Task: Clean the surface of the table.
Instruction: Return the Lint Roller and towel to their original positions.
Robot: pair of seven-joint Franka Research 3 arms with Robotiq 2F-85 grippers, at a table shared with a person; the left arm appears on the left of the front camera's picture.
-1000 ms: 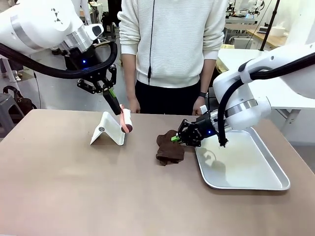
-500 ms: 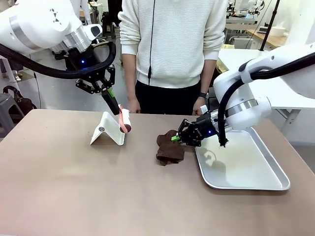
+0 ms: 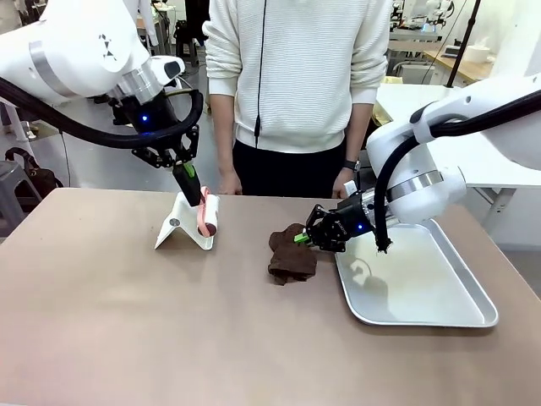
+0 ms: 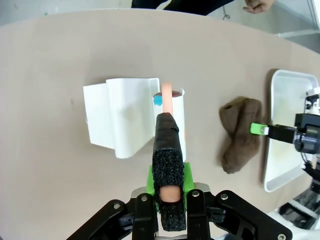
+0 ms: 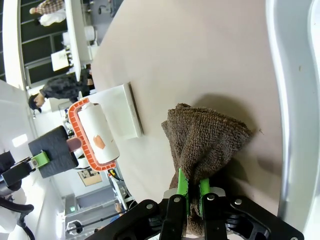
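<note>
Table [image 3: 127, 321] holds white stand [image 3: 182, 222], brown cloth [image 3: 292, 252], silver tray [image 3: 423, 283]

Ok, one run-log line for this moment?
left hand: shut on lint roller handle, over white stand | right hand: shut on brown cloth on table beside tray

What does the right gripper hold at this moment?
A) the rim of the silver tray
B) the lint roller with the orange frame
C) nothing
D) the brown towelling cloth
D: the right gripper is shut on the brown towelling cloth, lying on the taupe-brown table.
</note>
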